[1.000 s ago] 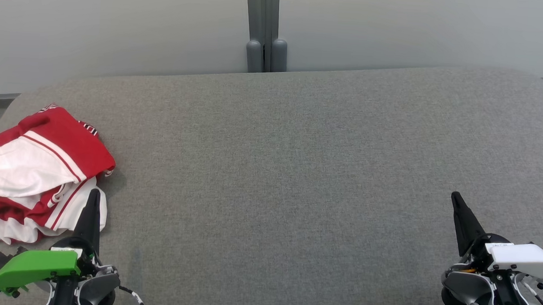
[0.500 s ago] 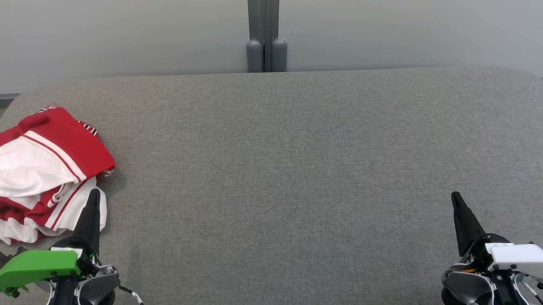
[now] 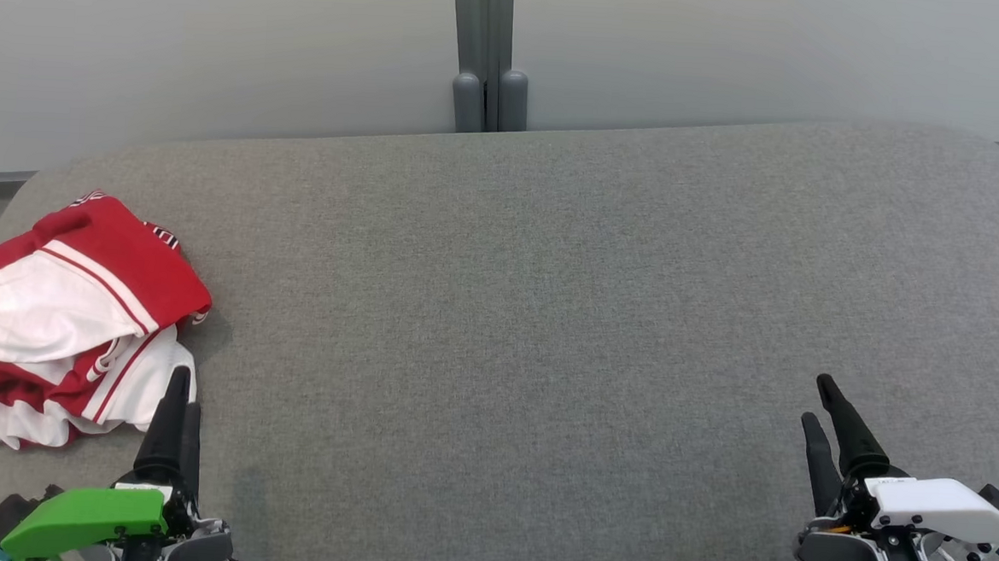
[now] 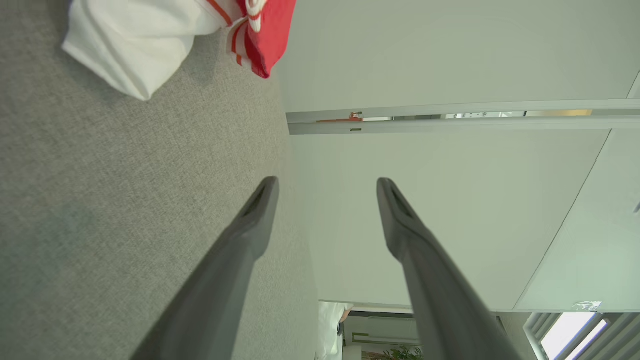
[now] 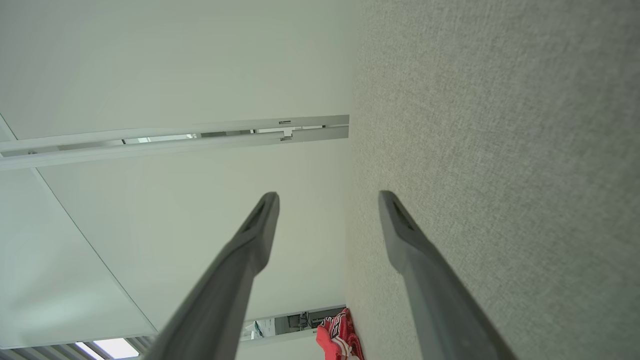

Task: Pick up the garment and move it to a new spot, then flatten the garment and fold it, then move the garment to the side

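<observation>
Lying crumpled at far left: one garment

Item: red-and-white garment (image 3: 70, 318), which lay bunched in a heap on the grey padded surface (image 3: 549, 317), by its left edge. The left gripper (image 3: 186, 388) hovered near the heap's near side, apart from it, fingers spread with nothing between them. The right gripper (image 3: 816, 398) sat well apart at the near right, fingers likewise spread and empty. A pale wall (image 3: 221, 44) stood behind.

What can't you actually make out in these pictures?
- The garment is crumpled, so its type and lettering are hidden in its own folds; the head view's left edge also cuts it off.
- The left hand and right hand: their bases are cut off by the head view's bottom edge.
</observation>
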Controlling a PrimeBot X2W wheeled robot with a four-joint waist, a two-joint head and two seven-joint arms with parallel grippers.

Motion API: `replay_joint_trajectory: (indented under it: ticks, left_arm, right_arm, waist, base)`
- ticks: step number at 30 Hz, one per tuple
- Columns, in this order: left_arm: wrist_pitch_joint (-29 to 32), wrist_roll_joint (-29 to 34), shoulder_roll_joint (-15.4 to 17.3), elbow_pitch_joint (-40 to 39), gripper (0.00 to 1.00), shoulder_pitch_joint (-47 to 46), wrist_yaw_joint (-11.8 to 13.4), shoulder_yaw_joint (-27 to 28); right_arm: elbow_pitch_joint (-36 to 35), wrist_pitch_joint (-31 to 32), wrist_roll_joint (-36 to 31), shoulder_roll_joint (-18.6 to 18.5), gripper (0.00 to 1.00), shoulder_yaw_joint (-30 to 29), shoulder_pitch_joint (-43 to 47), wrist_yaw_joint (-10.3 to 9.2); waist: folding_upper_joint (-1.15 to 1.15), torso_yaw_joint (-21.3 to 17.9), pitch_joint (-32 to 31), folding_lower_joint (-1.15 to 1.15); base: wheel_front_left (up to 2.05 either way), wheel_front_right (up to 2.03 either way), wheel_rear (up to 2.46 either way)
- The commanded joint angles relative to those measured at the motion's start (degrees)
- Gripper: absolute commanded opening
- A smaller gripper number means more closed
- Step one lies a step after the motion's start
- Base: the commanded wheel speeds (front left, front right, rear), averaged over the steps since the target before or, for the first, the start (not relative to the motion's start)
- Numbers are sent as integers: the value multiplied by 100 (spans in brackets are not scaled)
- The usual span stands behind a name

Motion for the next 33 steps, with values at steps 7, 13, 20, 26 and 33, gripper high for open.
replay_joint_trajectory:
  ticks: [7, 13, 20, 26, 33]
  left_arm:
    - [-230, 1265, 32, -446, 100, -53, 20, -9]
    - [-379, 2196, 37, -697, 100, -4, 169, -229]
    - [-542, 2959, 82, -858, 100, 66, 382, -499]
    - [-670, 3504, 170, -961, 100, 71, 549, -697]
    - [-814, 4077, 238, -1068, 100, 115, 726, -889]
  right_arm:
    - [-279, -247, -1109, -29, 100, 78, -184, 13]
    - [-403, -397, -2303, -96, 100, 442, -188, 13]
    - [-513, -559, -3145, -116, 100, 724, -193, 14]
    - [-632, -689, -3544, -95, 100, 864, -206, 15]
    - [-614, -835, -4106, -88, 100, 958, -210, 16]
  waist:
    - [0, 7, 18, 0]
    - [0, 12, 26, 0]
    - [0, 11, 28, 0]
    - [0, 15, 38, 0]
    - [0, 27, 35, 0]
  base:
    - [0, 0, 0]
    - [0, 0, 0]
    - [0, 0, 0]
    - [0, 0, 0]
    - [0, 0, 0]
